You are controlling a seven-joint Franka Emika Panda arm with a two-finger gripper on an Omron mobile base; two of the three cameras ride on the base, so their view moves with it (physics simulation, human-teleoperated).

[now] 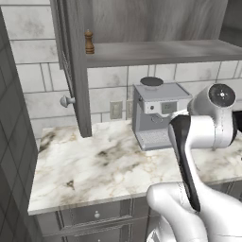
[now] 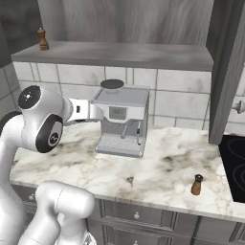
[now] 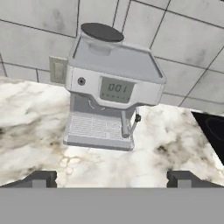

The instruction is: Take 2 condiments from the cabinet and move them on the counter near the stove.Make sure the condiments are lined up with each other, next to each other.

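Condiments: the dark shaker (image 1: 89, 42) on the cabinet shelf (image 1: 156, 51) was judged light, rigid, best gripped mid-body; gripper (image 3: 112, 178) jaws were spread wide, empty.

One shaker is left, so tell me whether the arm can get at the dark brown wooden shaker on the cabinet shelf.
Probably yes: the dark brown wooden shaker stands alone at the shelf's open edge, cabinet door swung aside.
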